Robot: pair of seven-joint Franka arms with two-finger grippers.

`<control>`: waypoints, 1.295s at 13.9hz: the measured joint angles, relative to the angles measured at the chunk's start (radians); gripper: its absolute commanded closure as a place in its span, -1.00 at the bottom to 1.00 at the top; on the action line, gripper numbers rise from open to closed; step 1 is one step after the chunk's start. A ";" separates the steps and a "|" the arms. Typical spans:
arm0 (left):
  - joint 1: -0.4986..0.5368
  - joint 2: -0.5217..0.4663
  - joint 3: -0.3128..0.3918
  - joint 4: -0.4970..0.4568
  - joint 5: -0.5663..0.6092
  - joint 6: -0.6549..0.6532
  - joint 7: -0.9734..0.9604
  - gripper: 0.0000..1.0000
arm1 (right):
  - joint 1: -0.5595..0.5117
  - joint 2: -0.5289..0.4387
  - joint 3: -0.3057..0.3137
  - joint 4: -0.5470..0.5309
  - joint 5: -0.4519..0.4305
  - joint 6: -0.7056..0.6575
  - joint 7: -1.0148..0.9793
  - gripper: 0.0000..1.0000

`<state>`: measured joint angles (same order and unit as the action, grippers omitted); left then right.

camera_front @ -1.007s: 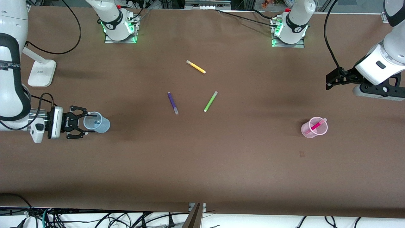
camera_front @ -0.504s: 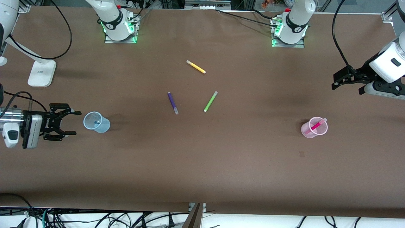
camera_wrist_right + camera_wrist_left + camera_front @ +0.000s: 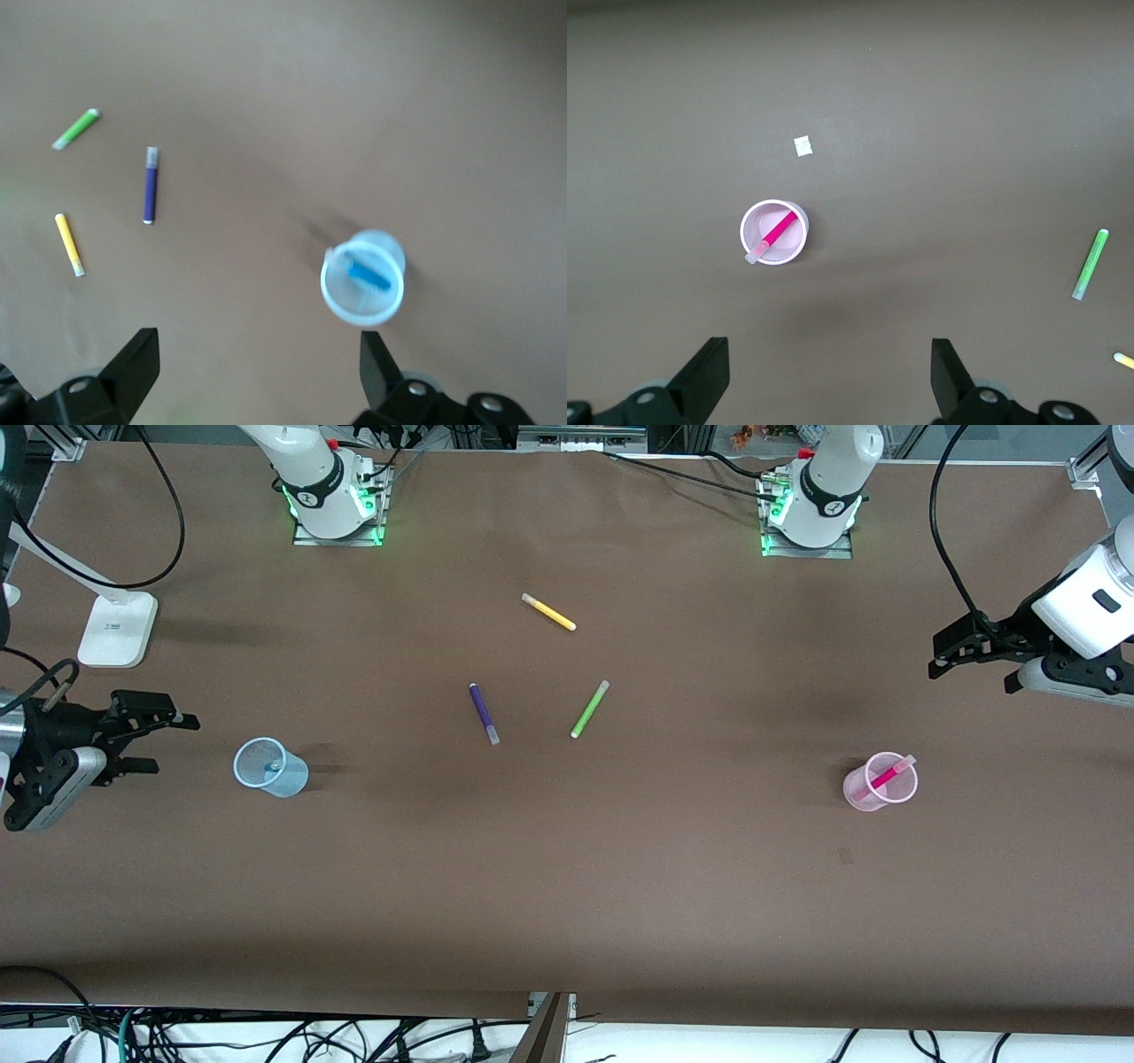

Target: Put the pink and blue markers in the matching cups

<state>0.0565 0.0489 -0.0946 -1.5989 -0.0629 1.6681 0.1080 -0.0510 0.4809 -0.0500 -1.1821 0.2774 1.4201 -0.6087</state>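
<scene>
The pink marker (image 3: 882, 779) leans inside the pink cup (image 3: 865, 794) toward the left arm's end; the blue marker (image 3: 368, 275) lies inside the blue cup (image 3: 285, 777) toward the right arm's end. Three spare markers lie between the cups, farther from the front camera: purple (image 3: 484, 713), green (image 3: 589, 708), yellow (image 3: 548, 612). The left gripper (image 3: 948, 649) and right gripper (image 3: 159, 740) hang spread wide, empty, over bare table (image 3: 567, 886).

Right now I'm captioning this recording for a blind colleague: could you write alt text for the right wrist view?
A blue marker sits inside a pale blue cup that stands on a brown table, below the right gripper, whose fingers are spread open. Farther off on the table lie a purple marker, a yellow marker and a green marker, all apart from each other.
</scene>
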 measured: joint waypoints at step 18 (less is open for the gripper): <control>0.000 -0.001 0.000 -0.001 0.000 0.001 0.001 -1.00 | 0.010 -0.545 0.060 -0.440 -0.301 -0.037 0.545 -1.00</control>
<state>0.0565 0.0482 -0.0947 -1.6001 -0.0626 1.6693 0.1094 -0.0411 -0.0642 0.0102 -1.6223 -0.0236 1.3832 -0.0637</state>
